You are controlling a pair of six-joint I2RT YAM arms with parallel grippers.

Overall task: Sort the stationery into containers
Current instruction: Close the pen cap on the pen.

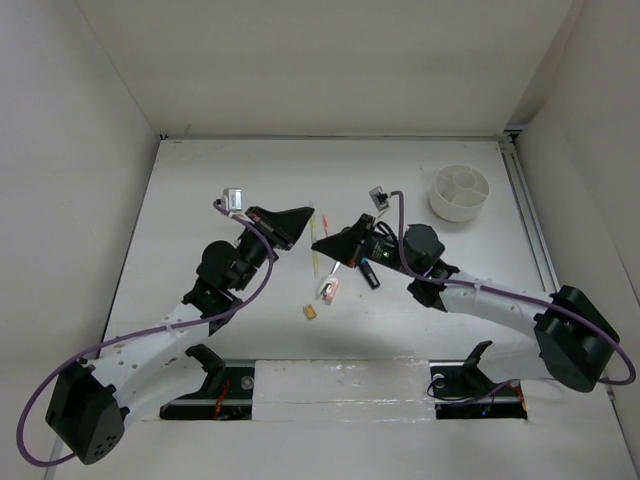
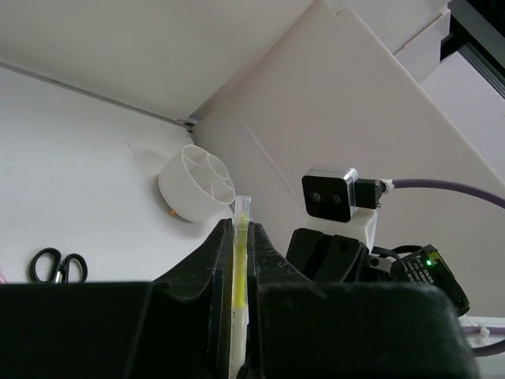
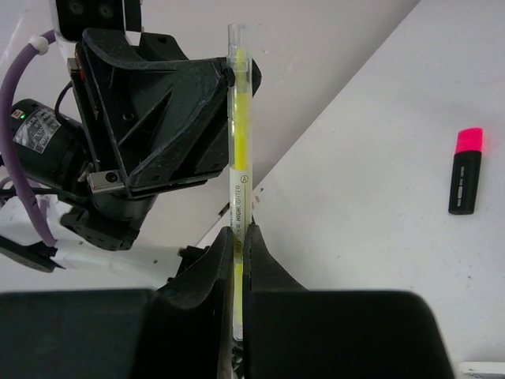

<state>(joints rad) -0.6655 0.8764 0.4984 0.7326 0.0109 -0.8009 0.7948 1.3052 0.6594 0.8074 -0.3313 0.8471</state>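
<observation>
Pale yellow stick (image 3: pixel 240 134) was what both arms had hold of, above the middle of the table (image 1: pixel 200 200). The left claw (image 2: pixel 241 229) was clamped on it, with the stick's clear tip poking out just past the fingertips. The right claw (image 3: pixel 241 233) was closed on the other end, the stick lying lengthwise between its fingers. From above, the two claws stood tip to tip, nearly touching (I could make out the stick itself from up there).

The round white tub (image 1: pixel 440 205) sat well apart from them in the far right corner, close to the rail along the table's right edge, with a stretch of white table between it and the right claw. The left wrist's view showed its inner compartments, and the black-handled scissors (image 2: pixel 57 266) lay flat on the table, well to one side of the tub. A pink-capped marker (image 3: pixel 466 170) lay on its own on open table. Nearer the arm bases, a small tan eraser (image 1: pixel 311 312) lay apart from the claws, short of the near edge.
</observation>
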